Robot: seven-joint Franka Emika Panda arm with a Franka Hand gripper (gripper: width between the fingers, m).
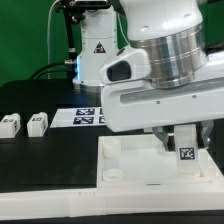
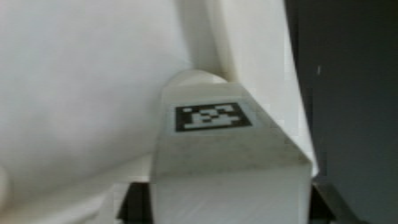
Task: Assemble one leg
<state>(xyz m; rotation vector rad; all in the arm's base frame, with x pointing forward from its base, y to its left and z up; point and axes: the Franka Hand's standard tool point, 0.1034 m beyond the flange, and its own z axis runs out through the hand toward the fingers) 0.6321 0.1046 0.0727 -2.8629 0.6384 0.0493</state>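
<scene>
My gripper point(image 1: 178, 138) is shut on one leg point(image 1: 187, 151), a small white block with a black-and-white tag, and holds it upright over the right part of the large white top point(image 1: 130, 165). In the wrist view the leg point(image 2: 222, 150) fills the gap between my dark fingers point(image 2: 146, 205), tag facing the camera, with the white top point(image 2: 89, 90) behind it. Its lower end is hidden, so I cannot tell whether it sits in a corner hole. Two more legs point(image 1: 10, 124) point(image 1: 38, 123) lie on the black table at the exterior view's left.
The marker board point(image 1: 88, 115) lies on the table behind the top. The robot's base point(image 1: 95, 45) stands at the back. The black table point(image 2: 356, 90) shows beside the top in the wrist view.
</scene>
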